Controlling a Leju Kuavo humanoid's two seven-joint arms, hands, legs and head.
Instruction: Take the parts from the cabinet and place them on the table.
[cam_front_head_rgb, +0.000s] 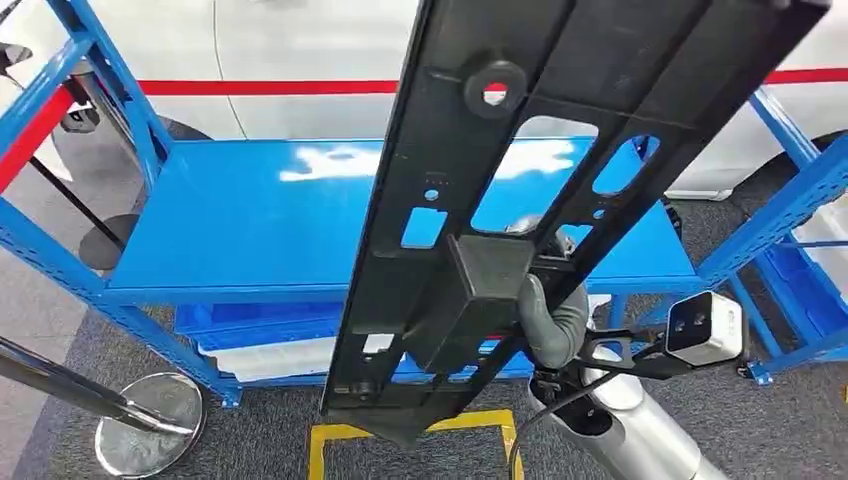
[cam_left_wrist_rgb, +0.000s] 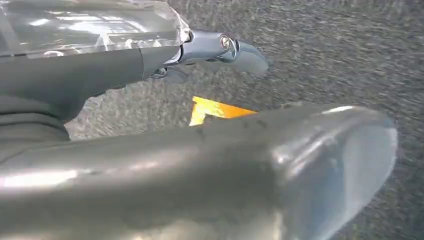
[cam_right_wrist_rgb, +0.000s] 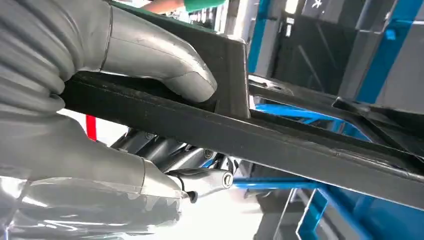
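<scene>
From the head camera I see my right hand (cam_front_head_rgb: 553, 318) gripping the long black part (cam_front_head_rgb: 560, 160), raised aslant in front of the blue cabinet (cam_front_head_rgb: 250, 215) and hiding much of its shelf. The right wrist camera adds the grip itself: thumb (cam_right_wrist_rgb: 165, 65) on one side of the part's rim (cam_right_wrist_rgb: 260, 135), fingers (cam_right_wrist_rgb: 200, 181) curled beneath. My left hand (cam_left_wrist_rgb: 200, 55) hangs over grey carpet (cam_left_wrist_rgb: 325, 50), fingers (cam_left_wrist_rgb: 240, 52) apart, holding nothing. A chrome stanchion base (cam_front_head_rgb: 150, 425) stands left of the cabinet.
</scene>
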